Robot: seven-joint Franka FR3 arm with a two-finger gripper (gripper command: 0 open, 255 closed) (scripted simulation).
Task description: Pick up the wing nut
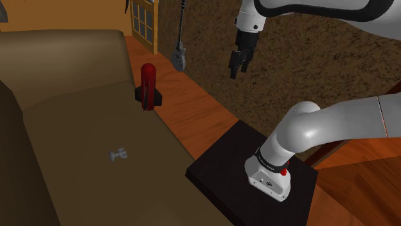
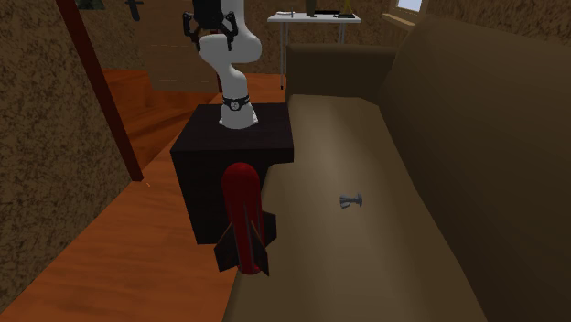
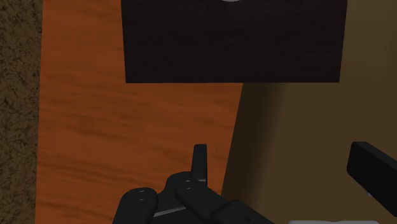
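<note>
The grey wing nut (image 1: 118, 154) lies on the seat of a brown sofa (image 1: 71, 128), out on the open cushion and well apart from the tool (image 1: 238, 72). The tool hangs high in the air and points downward, in front of a speckled brown wall (image 1: 308, 58). In the wrist view its two black fingers (image 3: 200, 162) stand wide apart with nothing between them, so it is open and carries nothing. Below it, that view shows orange wooden floor (image 3: 127, 127), the front edge of the sofa and the black stand (image 3: 235, 41).

A red toy rocket (image 1: 148, 83) with black fins stands upright at the front edge of the sofa seat. It seems to be on the cushion rather than the floor, though that is hard to judge. In the second exterior view the rocket is nearest the camera, the stand sits behind it against the sofa's front, and the wing nut lies to the right of both. An electric guitar (image 1: 179, 51) leans against the wall beyond the rocket.
</note>
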